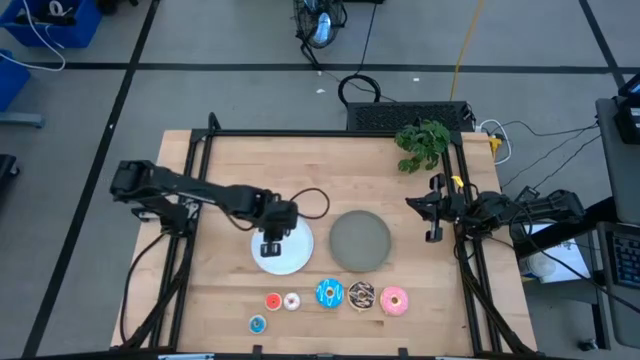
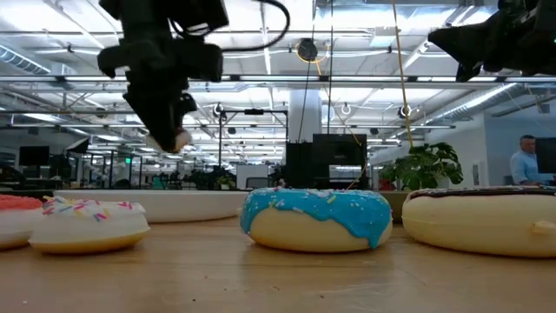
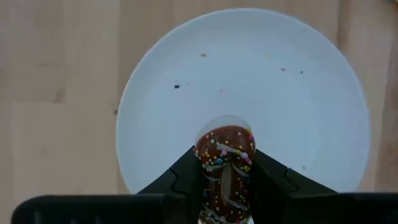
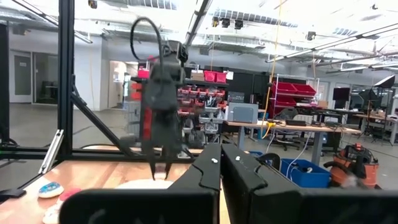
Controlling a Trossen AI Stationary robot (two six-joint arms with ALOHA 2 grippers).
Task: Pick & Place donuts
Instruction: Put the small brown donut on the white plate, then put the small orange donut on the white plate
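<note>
Left pincer [image 1: 271, 243]: hangs above the white plate [image 1: 296, 256], clamped on a tiny brown donut [image 3: 225, 163] with coloured sprinkles; the donut stands on edge between the two fingers [image 3: 180, 180], clear of the plate below.
White plate: round, on the tabletop [image 1: 240, 170] left of the grey plate [image 1: 360, 240], nothing lying on it apart from a few crumbs.
Grey plate: round, near the middle of the tabletop, bare.
Row of donuts: along the near edge, from left to right, a red donut [image 1: 273, 301], a whitish-pink donut [image 1: 292, 301], a blue donut [image 1: 330, 293], a brown sprinkled donut [image 1: 361, 296] and a pink donut [image 1: 394, 300].
Light blue donut [image 1: 258, 323]: alone, just in front of the red one.
Right pincer [image 1: 433, 212]: held at the right edge of the tabletop, well apart from the plates; fingers [image 4: 239, 171] pressed together on nothing.
Plant [image 1: 422, 143]: green leaves at the far right corner.
</note>
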